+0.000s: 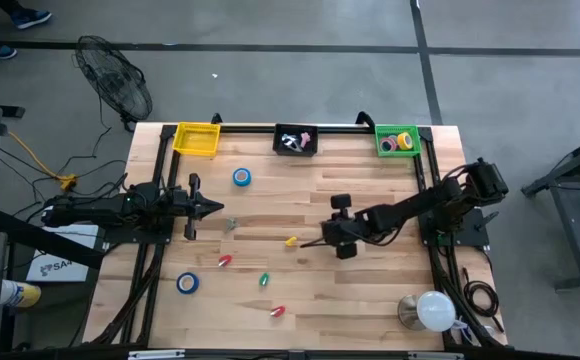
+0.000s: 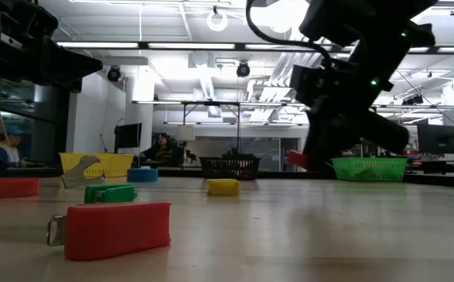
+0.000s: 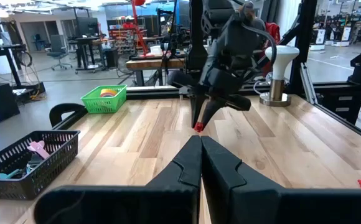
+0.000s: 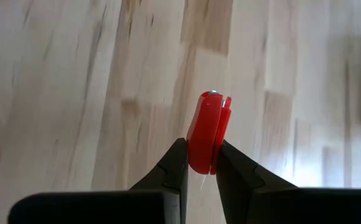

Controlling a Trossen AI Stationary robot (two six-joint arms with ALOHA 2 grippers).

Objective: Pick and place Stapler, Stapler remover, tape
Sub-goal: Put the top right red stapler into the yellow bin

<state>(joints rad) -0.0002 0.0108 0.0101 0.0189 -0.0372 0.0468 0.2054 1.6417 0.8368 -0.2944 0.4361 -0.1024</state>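
My right gripper [image 1: 312,243] hangs over the table's middle, shut on a small red stapler [image 4: 208,132], which also shows in the low view [image 2: 296,159]. My left gripper [image 1: 220,208] waits shut above the table's left part, touching nothing. On the wood lie a yellow stapler [image 1: 291,241], a red one [image 1: 224,261], a green one [image 1: 264,280], another red one [image 1: 277,312], two blue tape rolls [image 1: 242,177] [image 1: 187,283] and a small grey staple remover [image 1: 230,223]. My right gripper pinches the red stapler across its narrow sides, near one end [image 4: 200,163]. The fingers [image 4: 175,163] come from above, slanting down toward the table's left. The stapler sticks out beyond the fingertips along them and is lifted clear of the table.
Three bins stand along the far edge: yellow [image 1: 196,138], black [image 1: 296,140] with small items, green [image 1: 399,140] with tape rolls. A white round-headed lamp [image 1: 430,310] stands at the near right corner. A blue tape roll lies between the grippers and the bins.
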